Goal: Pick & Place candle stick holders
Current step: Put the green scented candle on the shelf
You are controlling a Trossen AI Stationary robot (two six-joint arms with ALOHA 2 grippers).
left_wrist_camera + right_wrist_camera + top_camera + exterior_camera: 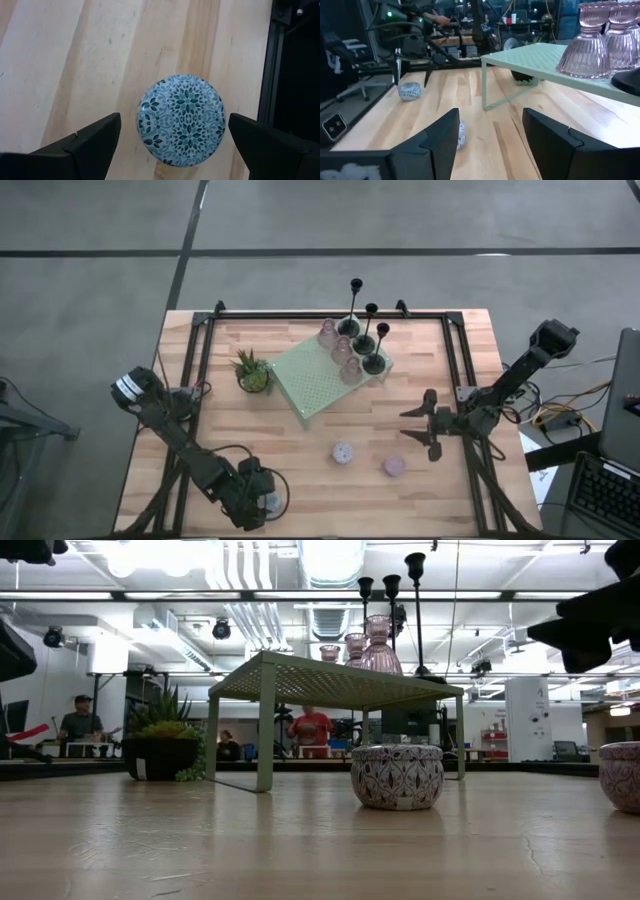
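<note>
A blue-patterned round puck holder (182,120) rests flat on the wood near the table's near-left corner. My left gripper (175,117) hangs open above it, one finger on either side and both apart from it. Two pale pucks (343,452) (394,466) sit near the table's middle. My right gripper (412,426) is open and level at the right, pointing toward them with nothing between its fingers. Three black stick holders (370,330) and pink glass cups (340,350) stand on the pale green stand (310,385).
A small spiky potted plant (252,372) stands left of the stand. A black frame rail (272,65) runs along the table's edge close to the blue puck. Bare wood lies between the stand and the near edge. People show in the room behind (312,730).
</note>
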